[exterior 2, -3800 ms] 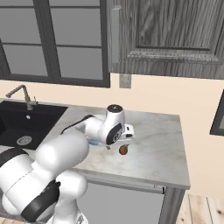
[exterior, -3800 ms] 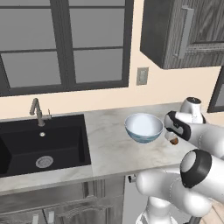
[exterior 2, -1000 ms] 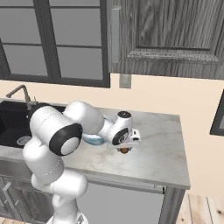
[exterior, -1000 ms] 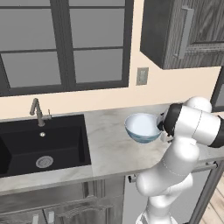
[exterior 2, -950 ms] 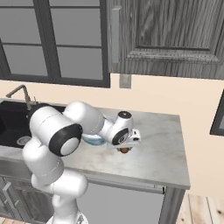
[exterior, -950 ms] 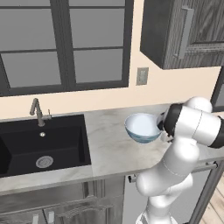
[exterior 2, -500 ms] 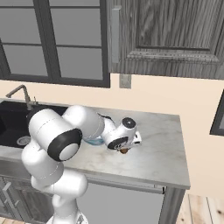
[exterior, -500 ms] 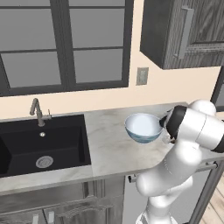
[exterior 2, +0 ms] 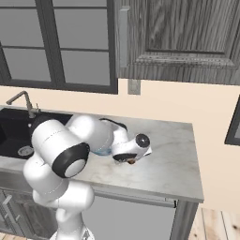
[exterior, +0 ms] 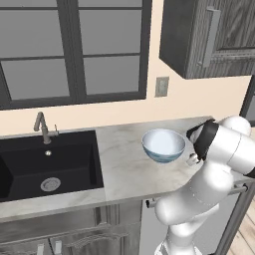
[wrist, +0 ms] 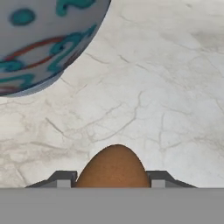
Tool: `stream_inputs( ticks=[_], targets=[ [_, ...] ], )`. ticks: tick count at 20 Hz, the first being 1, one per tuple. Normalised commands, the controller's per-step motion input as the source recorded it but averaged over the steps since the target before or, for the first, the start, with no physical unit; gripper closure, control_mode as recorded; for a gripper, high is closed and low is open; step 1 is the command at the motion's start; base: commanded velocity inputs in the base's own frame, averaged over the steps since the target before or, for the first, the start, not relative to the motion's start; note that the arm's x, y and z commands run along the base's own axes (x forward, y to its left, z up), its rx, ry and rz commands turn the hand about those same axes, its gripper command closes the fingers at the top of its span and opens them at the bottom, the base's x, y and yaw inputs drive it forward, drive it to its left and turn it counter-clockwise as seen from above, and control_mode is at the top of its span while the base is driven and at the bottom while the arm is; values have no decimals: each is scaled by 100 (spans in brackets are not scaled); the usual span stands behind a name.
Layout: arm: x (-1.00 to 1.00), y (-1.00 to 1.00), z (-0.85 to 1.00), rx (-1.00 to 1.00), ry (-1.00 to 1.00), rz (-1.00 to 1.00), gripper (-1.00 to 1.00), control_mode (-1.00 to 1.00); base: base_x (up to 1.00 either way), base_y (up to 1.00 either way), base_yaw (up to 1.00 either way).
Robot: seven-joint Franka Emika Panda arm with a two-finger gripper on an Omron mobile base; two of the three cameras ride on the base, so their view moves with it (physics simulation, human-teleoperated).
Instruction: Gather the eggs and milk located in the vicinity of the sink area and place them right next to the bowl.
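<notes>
The egg (wrist: 113, 168) is a warm speckled brown, held between the grey tips of the claw (wrist: 112, 180). The bowl (exterior: 163, 145) is pale white-blue inside and blue-grey outside (close up, its wall carries teal swirls and dots with thin red lines). The worktop (exterior: 127, 164) is off-white marble with fine grey veins. At its left end the sink (exterior: 47, 163) is black, with a silvery drain and a brushed-metal faucet (exterior: 43, 127).

The arm (exterior 2: 70, 150) is glossy white, built of thick rounded segments joined by dark grey bands at the joints. A round dark cap sits on the wrist, and the gripper (wrist: 112, 181) has small grey finger tips.
</notes>
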Motion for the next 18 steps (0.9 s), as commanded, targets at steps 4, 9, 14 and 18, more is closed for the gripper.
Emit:
stream_inputs(
  ticks=[4,9,14,18],
  targets=[
    [0,25,0,1,-13,14,100,-100,0,0,0],
    [0,26,0,0,-12,13,100,-100,0,0,0],
    [4,24,1,0,-11,12,100,-100,0,0,0],
    [8,23,0,0,-4,11,100,-100,0,0,0]
  ],
)
